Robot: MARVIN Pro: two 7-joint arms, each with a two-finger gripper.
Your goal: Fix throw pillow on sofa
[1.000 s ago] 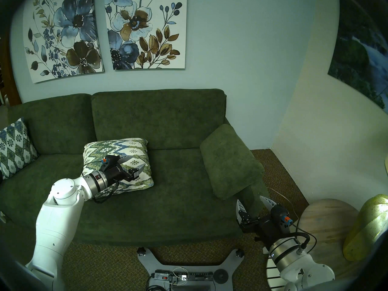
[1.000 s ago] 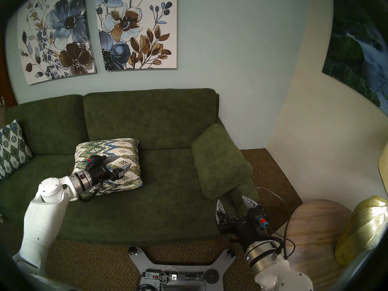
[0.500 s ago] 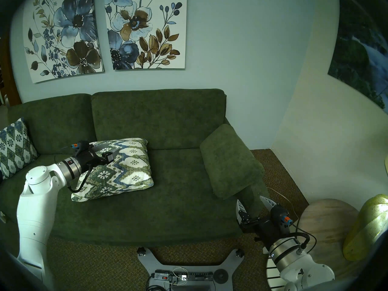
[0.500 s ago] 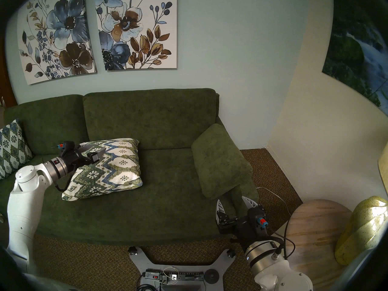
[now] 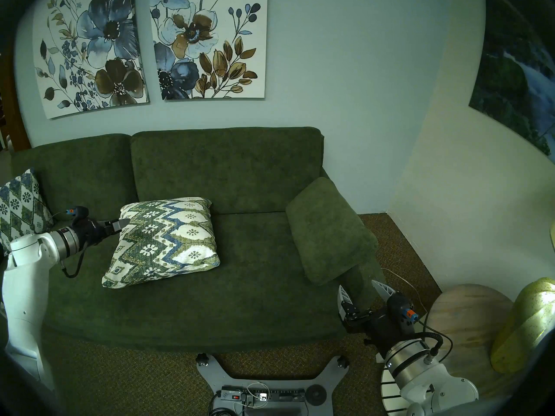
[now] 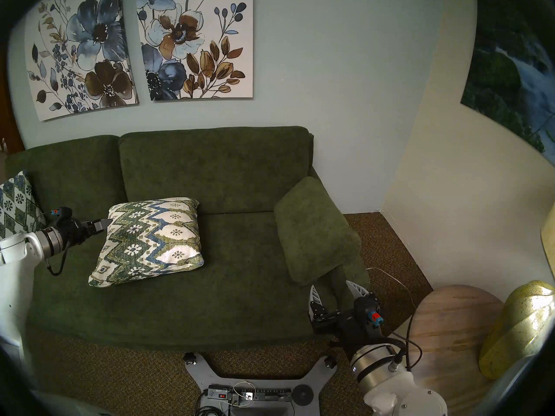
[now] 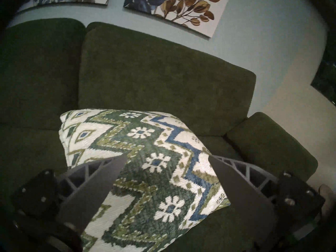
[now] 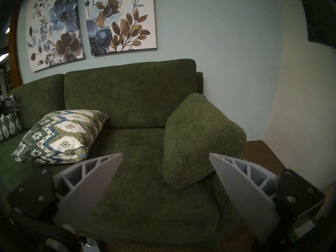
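The throw pillow (image 5: 163,241), cream with green and blue zigzags, lies slanted near the middle of the dark green sofa (image 5: 225,172), its far edge against the back cushion. It also shows in the other head view (image 6: 148,241), the left wrist view (image 7: 145,164) and the right wrist view (image 8: 60,135). My left gripper (image 5: 123,223) is open and empty at the pillow's upper left corner; the left wrist view shows its gripper (image 7: 168,157) spread over the pillow. My right gripper (image 5: 357,284) is open and empty, low by the sofa's right front corner, far from the pillow.
A darker diamond-lattice pillow (image 5: 18,214) leans at the sofa's left end, just behind my left wrist. The plain green armrest cushion (image 5: 327,229) lies at the right end. A round wooden side table (image 5: 468,322) and a yellow lamp base (image 5: 522,325) stand right of my right arm.
My left arm has drawn back leftward from over the pillow to its left corner, gripper still open. The pillow and the right arm have not moved.
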